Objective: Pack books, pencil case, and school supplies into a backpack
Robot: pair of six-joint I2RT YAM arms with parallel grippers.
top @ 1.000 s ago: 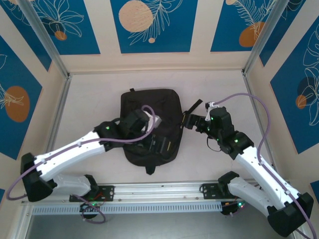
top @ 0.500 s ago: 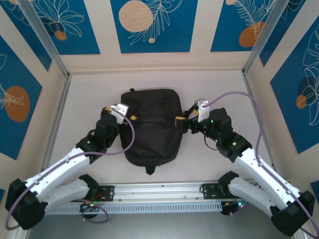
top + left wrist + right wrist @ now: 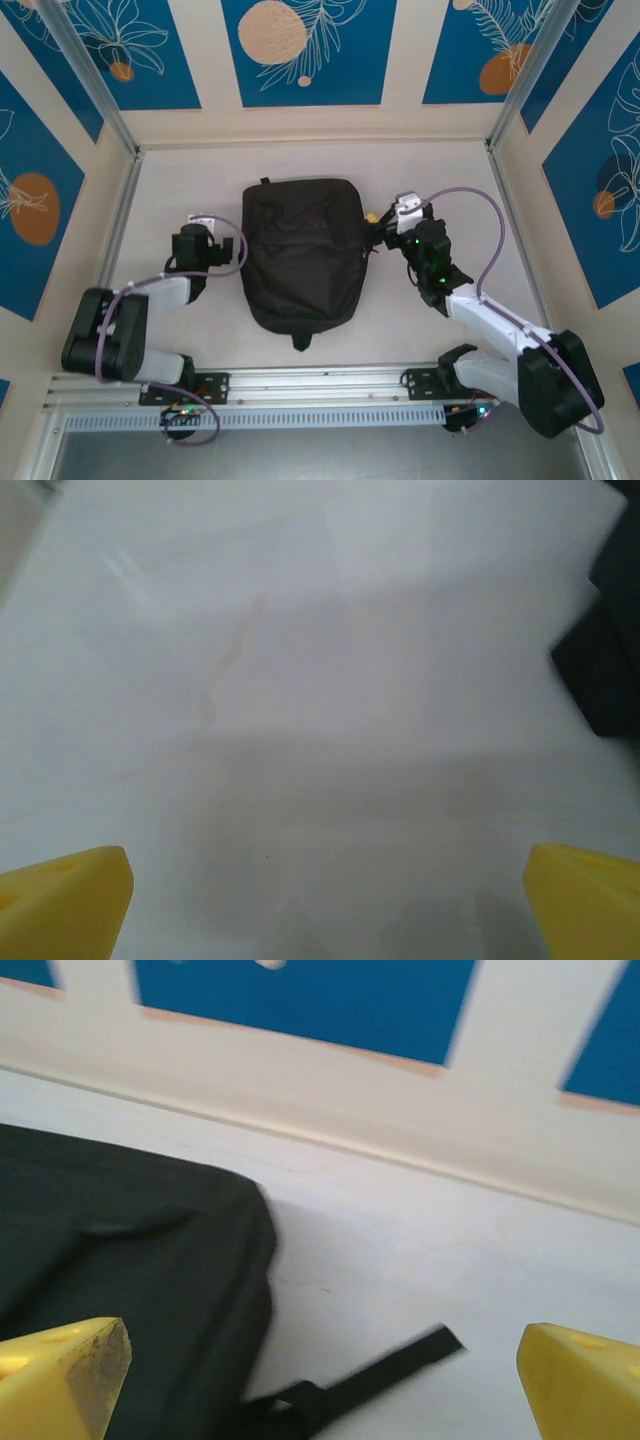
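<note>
The black backpack (image 3: 300, 255) lies flat in the middle of the table, looking closed on top. My left gripper (image 3: 212, 240) hovers just off its left side, open and empty; the left wrist view has my left gripper (image 3: 325, 900) over bare table with a backpack (image 3: 610, 660) corner at right. My right gripper (image 3: 376, 226) sits at the bag's upper right edge, open with nothing held. In the right wrist view my right gripper (image 3: 320, 1380) looks past the backpack (image 3: 120, 1260) and a loose black strap (image 3: 400, 1365). Books and school supplies are out of view.
White table (image 3: 430, 170) runs to cream and blue walls (image 3: 300, 50) behind and at both sides. Metal posts (image 3: 115, 130) stand in the back corners. A rail (image 3: 320, 380) crosses the near edge by the arm bases.
My left arm has drawn back off the backpack's top to its left side and folded close. The right arm has tucked in a little beside the bag.
</note>
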